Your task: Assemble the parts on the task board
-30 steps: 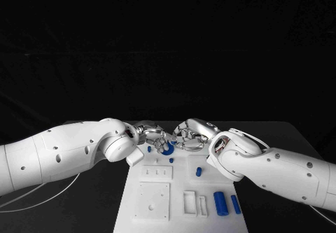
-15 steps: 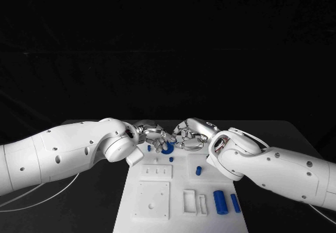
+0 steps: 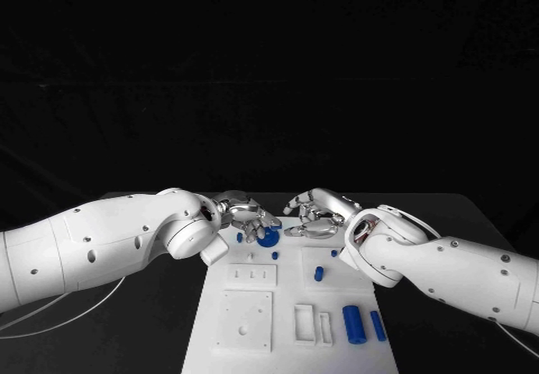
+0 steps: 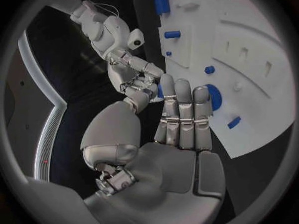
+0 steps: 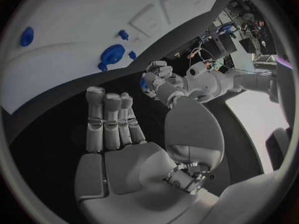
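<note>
L hand sits over the far end of the task board. From my head cam its fingers curl down round a round blue part; wrist cam shows the fingers straight and side by side, tips at the edge of that same disc. Can't tell if it's actually gripping the disc or just touching it.

R hand is just beside the L one, also at the board's far end, a small gap between the two. Fingers apart, loosely bent, nothing in them as far as I see. Its own wrist cam has the fingers lined up and extended, palm bare, off the board edge over black table. Same cam catches the L hand across from it, with a bit of blue at its fingertips.

Parts, working outward from the hands:
- small blue peg just near-side of the disc, on the board.
- another small blue bit beside the L hand, board's L edge.
- tiny blue stud close under the R wrist.
- short blue pin standing on the raised square block, R of mid board.
- large blue cylinder and a thinner blue bar side by side at the near R of the board, well apart from both hands.

White slotted blocks and a flat square plate w/ hole take up the board's L half; two narrow white frames sit mid, near end.
</note>
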Motion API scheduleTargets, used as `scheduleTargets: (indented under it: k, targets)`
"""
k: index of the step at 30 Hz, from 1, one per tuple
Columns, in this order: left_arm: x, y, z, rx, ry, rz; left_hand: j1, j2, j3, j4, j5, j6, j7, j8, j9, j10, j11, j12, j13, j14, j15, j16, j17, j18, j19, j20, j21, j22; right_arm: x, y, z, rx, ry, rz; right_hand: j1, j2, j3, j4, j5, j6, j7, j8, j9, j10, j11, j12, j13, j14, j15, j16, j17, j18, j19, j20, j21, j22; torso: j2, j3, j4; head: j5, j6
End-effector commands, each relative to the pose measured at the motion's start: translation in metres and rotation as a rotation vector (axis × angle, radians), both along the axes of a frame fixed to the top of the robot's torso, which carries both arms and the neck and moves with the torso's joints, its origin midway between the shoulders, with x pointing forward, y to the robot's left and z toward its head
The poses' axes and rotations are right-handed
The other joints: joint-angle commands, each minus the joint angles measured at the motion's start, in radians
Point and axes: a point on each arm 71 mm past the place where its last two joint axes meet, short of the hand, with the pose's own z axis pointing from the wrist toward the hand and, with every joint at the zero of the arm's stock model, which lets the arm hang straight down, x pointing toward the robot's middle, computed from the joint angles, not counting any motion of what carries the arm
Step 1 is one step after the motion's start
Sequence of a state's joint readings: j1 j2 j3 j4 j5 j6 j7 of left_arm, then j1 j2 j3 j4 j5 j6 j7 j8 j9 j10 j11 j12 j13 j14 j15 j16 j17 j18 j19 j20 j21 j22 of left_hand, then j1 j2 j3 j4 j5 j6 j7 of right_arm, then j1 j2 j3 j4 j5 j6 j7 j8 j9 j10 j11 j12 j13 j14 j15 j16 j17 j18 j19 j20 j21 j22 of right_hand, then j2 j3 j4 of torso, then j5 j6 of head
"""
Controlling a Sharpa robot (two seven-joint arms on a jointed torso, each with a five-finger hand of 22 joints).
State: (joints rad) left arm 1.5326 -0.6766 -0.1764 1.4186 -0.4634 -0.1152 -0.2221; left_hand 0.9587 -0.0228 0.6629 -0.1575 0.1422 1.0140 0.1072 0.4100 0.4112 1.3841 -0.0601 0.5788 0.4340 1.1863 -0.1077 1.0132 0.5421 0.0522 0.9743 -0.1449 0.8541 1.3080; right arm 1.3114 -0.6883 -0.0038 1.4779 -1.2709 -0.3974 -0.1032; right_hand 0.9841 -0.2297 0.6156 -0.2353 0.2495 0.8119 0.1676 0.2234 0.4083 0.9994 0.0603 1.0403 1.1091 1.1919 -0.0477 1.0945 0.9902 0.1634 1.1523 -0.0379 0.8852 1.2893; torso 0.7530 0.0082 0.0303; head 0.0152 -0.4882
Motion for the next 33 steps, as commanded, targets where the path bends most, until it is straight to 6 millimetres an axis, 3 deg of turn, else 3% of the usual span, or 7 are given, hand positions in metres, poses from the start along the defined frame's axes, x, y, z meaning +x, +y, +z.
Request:
scheduleTargets:
  k: [1,2,4,10,15,20,33]
  targets:
    - [-0.001,0.0,-0.001,0.039,-0.013,-0.019,-0.014,-0.002,-0.001,-0.006,0.001,0.097,-0.067,0.041,0.143,0.016,-0.004,0.011,0.006,0.013,-0.006,0.013,0.004,0.015,0.01,-0.057,0.013,0.014,0.0,-0.01,0.0,0.147,0.084,0.081,-0.051,-0.015,-0.04,0.016,-0.047,-0.017,0.014,-0.005,0.0,-0.032,0.009,-0.021,-0.013,-0.036,0.009,-0.028,-0.015,0.08,-0.042,0.015,-0.032,-0.01,0.001,0.0001,0.0026,0.0,-0.004]
    - [-0.001,0.0,-0.002,0.051,-0.015,-0.026,-0.019,-0.002,-0.001,-0.007,0.002,0.102,-0.07,0.042,0.153,0.02,-0.007,0.018,0.01,0.017,-0.01,0.021,0.007,0.015,0.014,-0.061,0.02,0.015,0.002,-0.014,0.001,0.17,0.083,0.075,-0.079,-0.015,-0.059,0.03,-0.121,-0.024,0.017,-0.006,0.001,-0.05,0.012,-0.033,-0.022,-0.055,0.014,-0.044,-0.023,0.077,-0.064,0.021,-0.051,-0.017,0.002,-0.0001,0.0039,-0.002,-0.005]
    - [-0.002,0.002,-0.002,0.065,-0.014,-0.031,-0.03,0.0,-0.001,-0.011,0.01,0.113,-0.078,0.046,0.182,0.027,-0.012,0.038,0.022,0.024,-0.02,0.043,0.014,0.015,0.021,-0.07,0.039,0.016,0.005,-0.023,0.002,0.214,0.088,0.063,-0.086,-0.001,-0.07,0.032,-0.188,-0.043,0.022,-0.011,0.003,-0.088,0.018,-0.064,-0.046,-0.095,0.023,-0.086,-0.046,0.072,-0.117,0.035,-0.094,-0.032,0.002,0.0002,0.004,0.0,-0.003]
    - [-0.001,0.006,-0.006,0.121,0.004,-0.039,-0.048,0.0,0.002,-0.026,0.051,0.136,-0.093,0.058,0.256,0.048,-0.031,0.087,0.045,0.05,-0.043,0.09,0.023,0.018,0.045,-0.09,0.086,0.016,0.031,-0.069,0.013,0.371,0.157,-0.014,-0.097,0.038,-0.139,-0.01,-0.088,-0.056,0.034,0.005,0.021,-0.13,0.029,-0.115,-0.132,-0.13,0.031,-0.175,-0.107,0.067,-0.173,0.075,-0.183,-0.077,0.0,0.0007,-0.001,0.009,-0.007]
    - [-0.001,0.008,-0.011,0.263,0.017,-0.076,-0.052,0.002,0.004,-0.037,0.063,0.141,-0.105,0.058,0.312,0.078,-0.046,0.151,0.074,0.085,-0.071,0.147,0.039,0.022,0.072,-0.107,0.131,0.017,0.051,-0.094,0.032,0.313,0.106,-0.014,-0.097,0.117,-0.17,-0.055,-0.041,-0.028,0.023,0.034,0.036,-0.084,0.016,-0.19,-0.264,-0.087,0.022,-0.286,-0.196,0.081,-0.166,0.102,-0.257,-0.133,-0.002,0.0032,-0.0027,0.013,-0.01]
    - [-0.004,0.009,-0.017,0.367,0.036,-0.099,-0.061,0.003,0.011,-0.054,0.123,0.152,-0.116,0.034,0.362,0.057,-0.058,0.274,0.152,0.091,-0.105,0.23,0.069,0.026,0.092,-0.122,0.168,0.015,0.06,-0.103,0.046,0.273,0.044,-0.035,-0.07,0.126,-0.198,-0.053,-0.039,-0.021,0.024,0.043,0.036,-0.061,0.024,-0.301,-0.397,-0.07,0.042,-0.423,-0.273,0.088,-0.188,0.138,-0.346,-0.195,-0.005,0.0048,-0.005,0.018,-0.02]
    - [-0.015,0.004,-0.03,0.475,0.036,-0.153,-0.109,0.024,0.009,-0.075,0.244,0.206,-0.136,0.018,0.447,0.039,-0.078,0.379,0.202,0.104,-0.127,0.306,0.075,0.037,0.117,-0.134,0.212,0.018,0.072,-0.098,0.069,0.258,-0.016,-0.043,-0.057,0.119,-0.216,-0.053,-0.046,-0.021,0.027,0.043,0.031,-0.065,0.026,-0.312,-0.425,-0.07,0.048,-0.451,-0.275,0.093,-0.196,0.15,-0.364,-0.201,-0.004,0.0183,0.003,0.038,-0.051]
